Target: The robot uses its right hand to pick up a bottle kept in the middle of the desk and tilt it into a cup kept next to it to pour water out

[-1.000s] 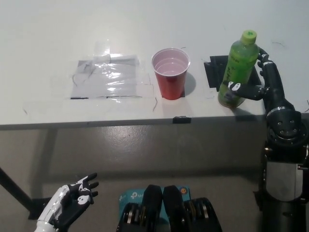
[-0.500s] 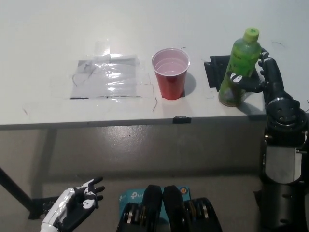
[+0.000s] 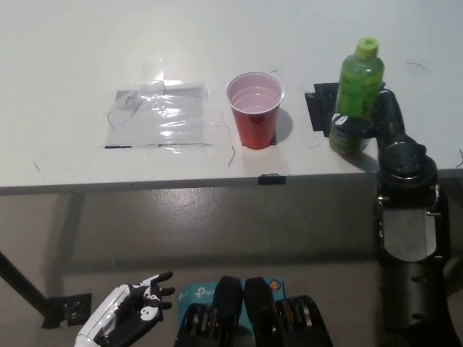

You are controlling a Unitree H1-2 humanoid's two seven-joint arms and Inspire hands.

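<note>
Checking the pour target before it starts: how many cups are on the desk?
1: a red cup stands upright mid-desk, left of the green bottle held by the right hand. None seem hidden.

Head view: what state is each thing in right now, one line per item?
Bottle: upright, capped, gripped by the right hand.
Cup: upright on the desk, open top, apart from the bottle.
Right hand: shut on the bottle.
Left hand: open, holding nothing, low below the desk edge.

White left hand [image 3: 129, 324]; black right hand [image 3: 377, 123], grey-panelled forearm.
</note>
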